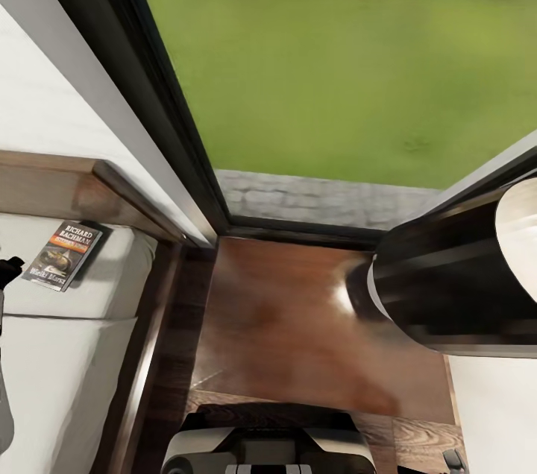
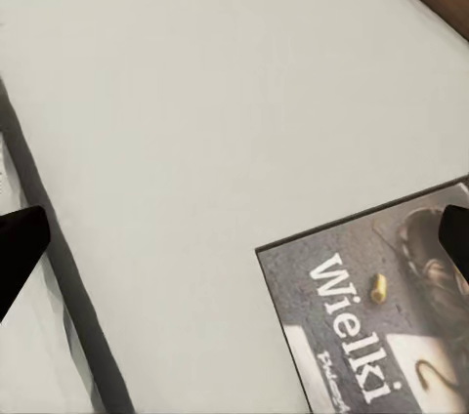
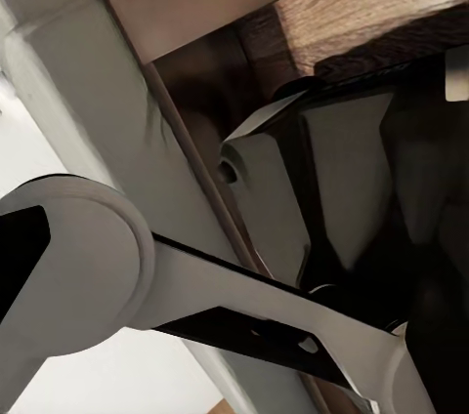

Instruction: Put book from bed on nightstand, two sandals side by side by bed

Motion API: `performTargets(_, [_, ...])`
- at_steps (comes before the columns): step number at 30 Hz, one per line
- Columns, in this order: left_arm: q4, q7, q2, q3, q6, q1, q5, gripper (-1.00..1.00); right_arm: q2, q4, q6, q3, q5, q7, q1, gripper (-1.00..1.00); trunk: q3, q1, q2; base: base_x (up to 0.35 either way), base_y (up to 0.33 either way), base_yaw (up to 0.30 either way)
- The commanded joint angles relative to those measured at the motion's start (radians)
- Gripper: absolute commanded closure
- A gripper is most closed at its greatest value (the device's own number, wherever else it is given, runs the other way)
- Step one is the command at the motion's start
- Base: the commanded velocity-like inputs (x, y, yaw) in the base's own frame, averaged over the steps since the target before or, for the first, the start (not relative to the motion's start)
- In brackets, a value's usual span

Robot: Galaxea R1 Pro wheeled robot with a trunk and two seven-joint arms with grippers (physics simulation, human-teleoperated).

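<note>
The book (image 1: 63, 254) lies flat on the bed (image 1: 67, 355), near the headboard (image 1: 45, 191). The left gripper (image 2: 234, 238) hovers just above the book, fingers spread wide. The nightstand (image 1: 298, 317) stands beside the bed. The right gripper's state cannot be told.

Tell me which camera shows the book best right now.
The head view: the whole book lies flat on the bed, near the headboard. The left wrist view shows one corner up close. The right wrist view looks at the robot's own body.
</note>
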Motion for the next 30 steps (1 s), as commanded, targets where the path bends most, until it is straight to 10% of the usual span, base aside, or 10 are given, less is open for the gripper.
performTargets(1, [-0.001,0.009,-0.001,0.0,-0.001,0.0,0.011,-1.0,0.0,0.0,0.011,0.005,-0.008,0.003,0.0,-1.0,0.0,0.0,0.0,0.0,0.0,0.0])
performTargets(9, [0.0,0.033,-0.028,0.005,-0.01,0.0,0.018,-1.0,0.0,0.0,0.011,0.005,-0.008,0.003,0.0,-1.0,0.0,0.0,0.0,0.0,0.0,0.0])
performTargets(16, [0.002,0.046,-0.048,0.009,-0.013,0.0,0.144,-1.0,0.0,0.0,0.011,0.005,-0.008,0.003,0.0,-1.0,0.0,0.0,0.0,0.0,0.0,0.0])
performTargets(30, [0.002,0.104,-0.048,0.007,-0.014,0.0,0.261,-1.0,0.0,0.001,0.01,0.005,-0.008,0.004,0.0,-1.0,0.0,0.0,0.0,0.0,0.0,0.0])
